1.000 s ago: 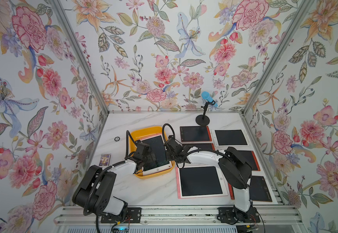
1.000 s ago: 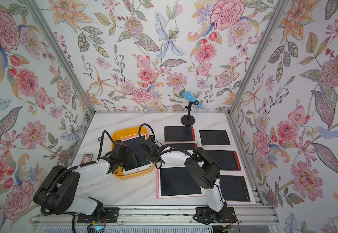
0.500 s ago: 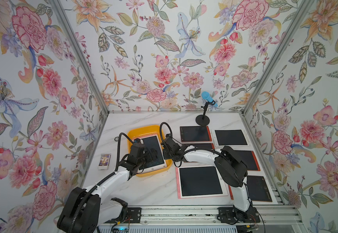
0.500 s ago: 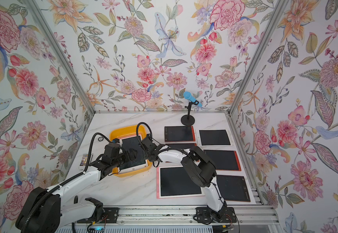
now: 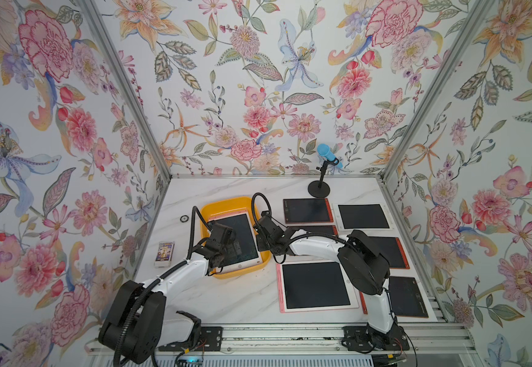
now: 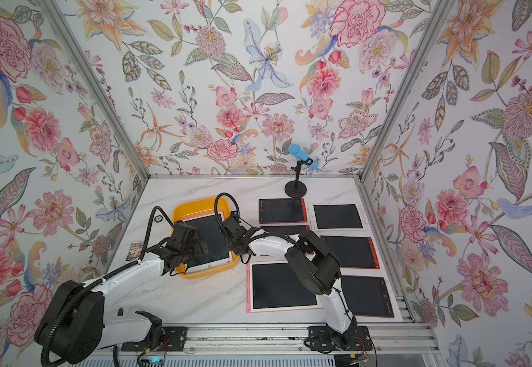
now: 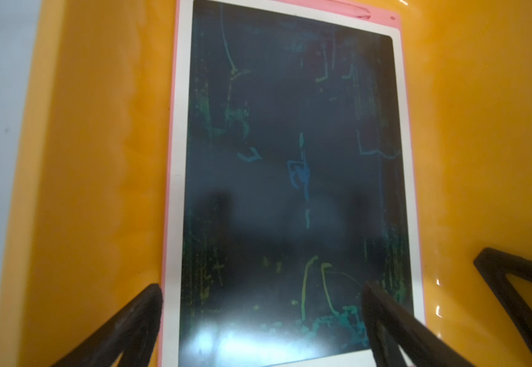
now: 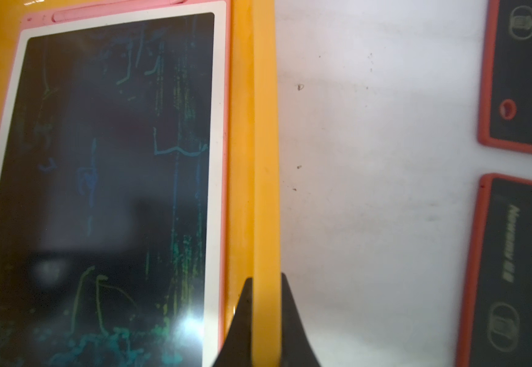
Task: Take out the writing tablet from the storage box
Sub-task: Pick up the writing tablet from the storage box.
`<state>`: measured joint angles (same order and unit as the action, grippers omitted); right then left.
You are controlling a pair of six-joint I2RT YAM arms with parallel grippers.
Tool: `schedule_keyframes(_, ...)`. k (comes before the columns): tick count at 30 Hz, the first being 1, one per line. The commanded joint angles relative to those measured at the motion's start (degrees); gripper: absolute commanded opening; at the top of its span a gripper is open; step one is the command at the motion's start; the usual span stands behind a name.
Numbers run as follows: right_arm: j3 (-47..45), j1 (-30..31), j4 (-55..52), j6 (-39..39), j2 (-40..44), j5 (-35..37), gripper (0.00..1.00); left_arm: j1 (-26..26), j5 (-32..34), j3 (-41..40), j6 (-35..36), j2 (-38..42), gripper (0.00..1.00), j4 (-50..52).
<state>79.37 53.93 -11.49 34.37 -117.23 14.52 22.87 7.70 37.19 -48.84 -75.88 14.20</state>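
Note:
The storage box [image 5: 223, 203] [image 6: 195, 203] is a yellow-orange tray left of the table's middle. In it lies the writing tablet [image 5: 244, 230] [image 6: 214, 238], a dark screen with faint scribbles in a white and pink frame. My left gripper [image 5: 230, 251] [image 6: 198, 247] hangs open just above the tablet's near end. In the left wrist view its fingers straddle the tablet [image 7: 290, 159], from the left frame edge to the right part of the screen, gripper [image 7: 261, 284]. My right gripper [image 5: 262, 237] [image 6: 232, 237] [image 8: 266, 276] is shut on the box's right wall [image 8: 264, 159], next to the tablet [image 8: 106, 159].
Several other tablets lie to the right: a large pink one [image 5: 315, 286], red-framed ones [image 5: 307, 210] and a white one [image 5: 363, 216]. A blue microphone on a black stand [image 5: 320, 187] is at the back. A small card box [image 5: 164, 253] and a ring [image 5: 184, 218] lie left of the storage box.
The left arm's shoulder and elbow have swung out and back while its open gripper stays over the tablet. The right gripper and the box wall shifted slightly left.

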Motion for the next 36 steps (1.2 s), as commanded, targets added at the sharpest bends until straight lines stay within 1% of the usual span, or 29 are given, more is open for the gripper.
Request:
schedule_keyframes(1, -4.7, 0.2, -7.7, -0.1, -0.8, 2.6, 0.06, -1.2, 7.8, -1.5, -0.4, -3.4, 0.99, 5.3)
schedule_keyframes(6, -6.8, 0.1, -7.8, -0.8, 0.7, 3.3, 0.05, -2.5, 10.6, -1.4, 0.0, -6.0, 0.99, 5.2)
schedule_keyframes(10, -7.9, -0.1, -7.8, -0.8, 1.7, 3.4, 0.05, -5.1, 7.7, -2.9, 0.7, -8.7, 0.99, 1.7)
schedule_keyframes(15, -8.9, -0.4, -7.8, -0.7, 2.8, 3.6, 0.05, -5.1, 8.2, -4.1, 0.5, -10.0, 0.99, 1.0)
schedule_keyframes(17, -9.0, -0.4, -7.8, -0.7, 3.1, 3.6, 0.05, -5.1, 7.4, -3.9, 0.4, -10.2, 0.99, 1.3)
schedule_keyframes(18, -9.0, -0.4, -7.8, -0.7, 3.1, 3.5, 0.05, -5.1, 6.6, -3.8, 0.5, -10.4, 0.99, 1.3)
schedule_keyframes(19, -8.8, -0.4, -7.8, -0.7, 3.1, 3.3, 0.05, -5.0, 4.4, -4.0, 0.9, -10.1, 0.99, 0.6)
schedule_keyframes(22, -8.6, -0.5, -7.7, -0.6, 3.0, 2.9, 0.05, -4.4, -4.0, -7.2, -0.6, -7.9, 0.98, -5.7)
schedule_keyframes(23, -8.7, -0.6, -7.8, -0.7, 3.0, 2.9, 0.05, -3.3, -4.4, -7.9, -1.9, -7.6, 0.98, -6.6)
schedule_keyframes(27, -9.6, -0.6, -7.8, -1.2, 3.4, 3.0, 0.05, -0.3, -3.0, -9.2, -3.7, -9.1, 0.99, -7.2)
schedule_keyframes(30, -10.4, -0.8, -7.8, -1.7, 3.5, 3.1, 0.05, 0.3, -1.8, -9.6, -3.9, -11.2, 0.99, -7.3)
schedule_keyframes(32, -10.6, -0.8, -7.8, -1.8, 3.5, 3.2, 0.05, 0.3, 1.5, -8.9, -3.8, -12.1, 0.99, -5.2)
schedule_keyframes(34, -10.8, -1.0, -7.7, -1.9, 3.5, 3.3, 0.05, 0.5, 2.6, -7.9, -3.2, -13.0, 0.99, -4.4)
schedule_keyframes(35, -10.9, -1.0, -7.8, -1.9, 3.5, 3.4, 0.05, 1.2, 3.9, -7.0, -3.3, -13.2, 0.99, -3.6)
schedule_keyframes(36, -10.8, -1.0, -7.8, -2.0, 3.4, 3.7, 0.05, 2.5, 5.8, -5.5, -4.0, -15.3, 0.99, -1.6)
